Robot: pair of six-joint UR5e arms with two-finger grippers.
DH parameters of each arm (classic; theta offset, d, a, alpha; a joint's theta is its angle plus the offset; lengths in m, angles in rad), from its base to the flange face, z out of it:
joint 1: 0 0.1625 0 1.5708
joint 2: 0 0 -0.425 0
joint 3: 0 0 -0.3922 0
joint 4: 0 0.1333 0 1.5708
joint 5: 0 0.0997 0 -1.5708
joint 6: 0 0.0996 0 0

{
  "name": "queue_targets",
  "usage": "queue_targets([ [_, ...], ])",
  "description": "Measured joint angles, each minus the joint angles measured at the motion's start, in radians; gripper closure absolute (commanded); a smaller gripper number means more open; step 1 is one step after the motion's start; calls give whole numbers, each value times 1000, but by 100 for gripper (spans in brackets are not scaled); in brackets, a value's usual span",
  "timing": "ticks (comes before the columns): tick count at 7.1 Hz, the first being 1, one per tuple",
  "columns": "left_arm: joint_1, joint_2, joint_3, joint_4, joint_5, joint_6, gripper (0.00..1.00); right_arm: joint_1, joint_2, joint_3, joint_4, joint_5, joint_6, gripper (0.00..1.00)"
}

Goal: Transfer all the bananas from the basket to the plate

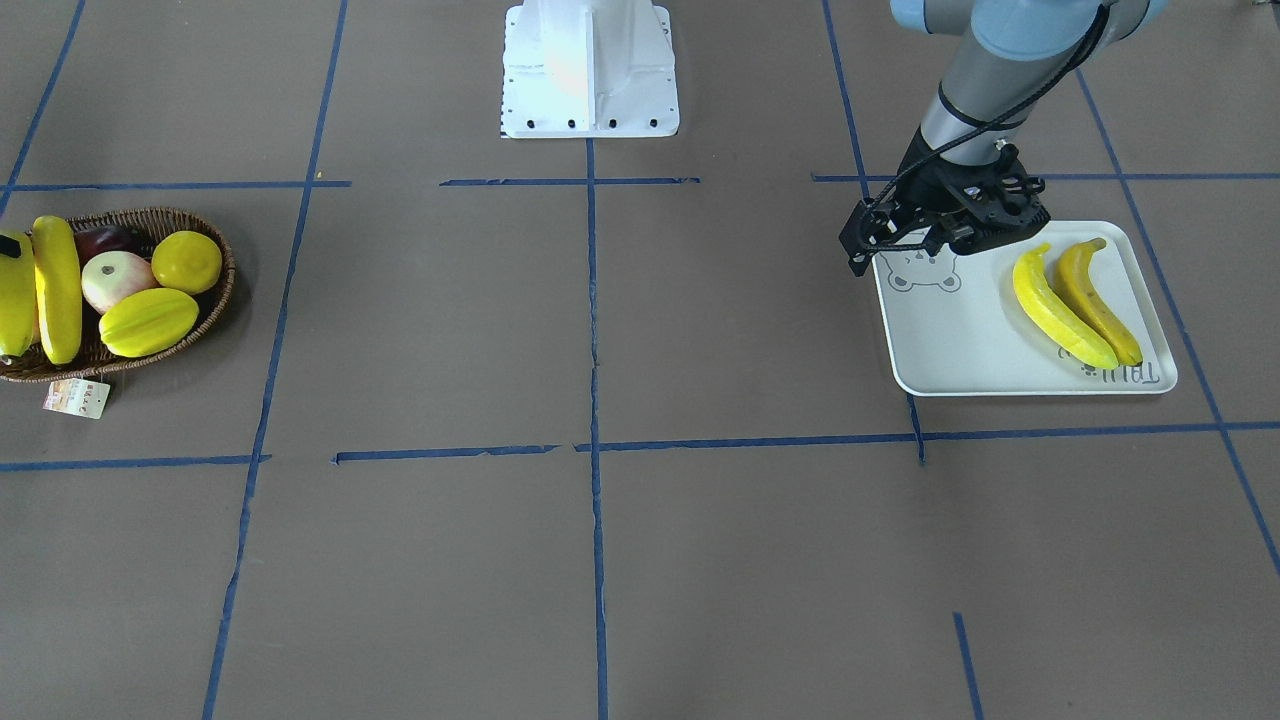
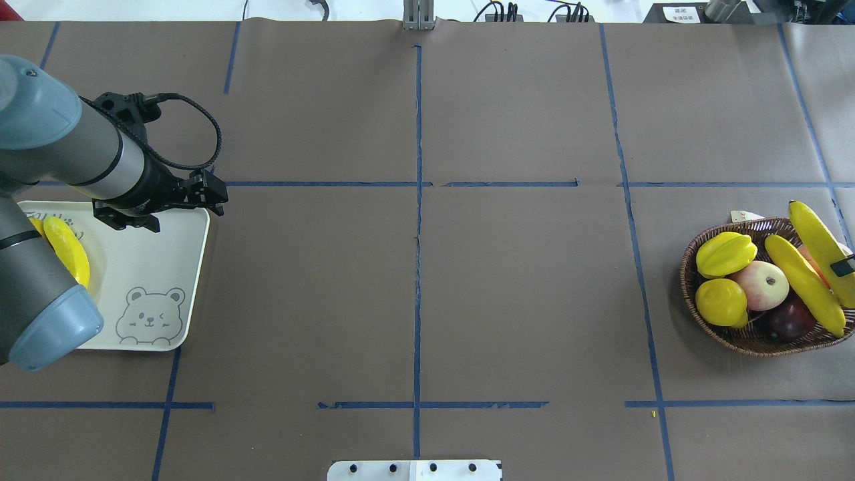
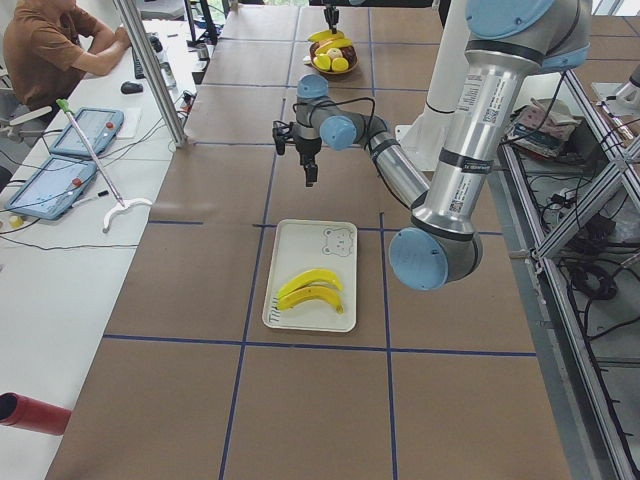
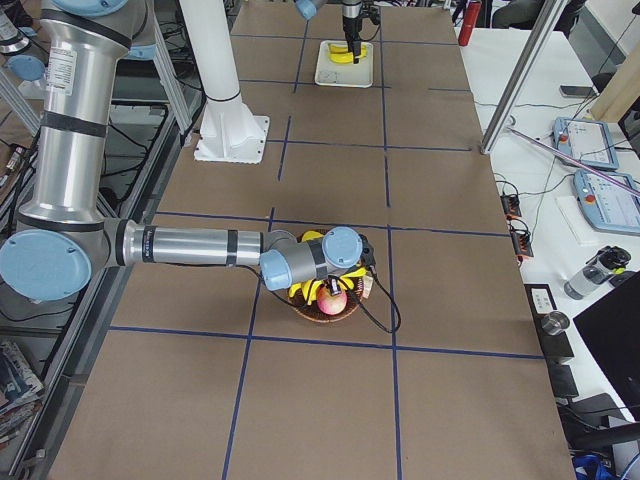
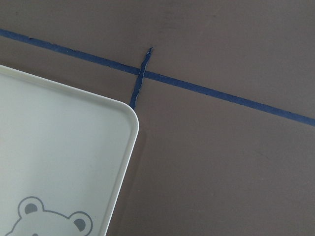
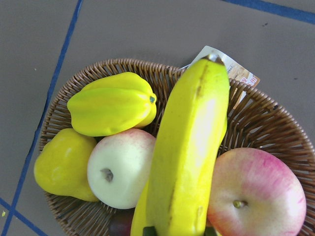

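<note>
Bananas: two long, curved, bright-yellow ones [image 1: 1060,310] lie side by side on the pale rectangular bear-print plate [image 1: 960,340] at the worktop's left end. Two more [image 2: 805,284] rest in the oval dark-brown wicker basket [image 2: 735,342] at its right end. Right gripper [image 2: 843,267] — jaws clasp the outer basket banana [image 2: 818,237]. Left gripper [image 3: 311,176] hangs above the plate's inner edge — its jaws are wide open.
</note>
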Motion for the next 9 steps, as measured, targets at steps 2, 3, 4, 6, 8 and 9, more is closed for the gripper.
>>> queue_targets([
  [2, 0, 0, -2, 0, 0, 0, 0, 15, -14, 4, -1, 1, -4, 100],
  [3, 0, 0, -2, 0, 0, 0, 0, 21, -17, 12, -4, 1, -4, 100],
  [4, 0, 0, -3, 0, 0, 0, 0, 35, -17, 25, -13, -3, -5, 100],
  [6, 0, 0, -4, 0, 0, -1, 0, 96, -7, 47, -41, -34, -1, 100],
  [8, 0, -1, -4, 0, -1, -2, 0, 131, 73, 56, -93, -103, 14, 100],
  [9, 0, -2, -4, 0, -2, -2, 0, 134, 147, 59, -167, -131, 21, 100],
])
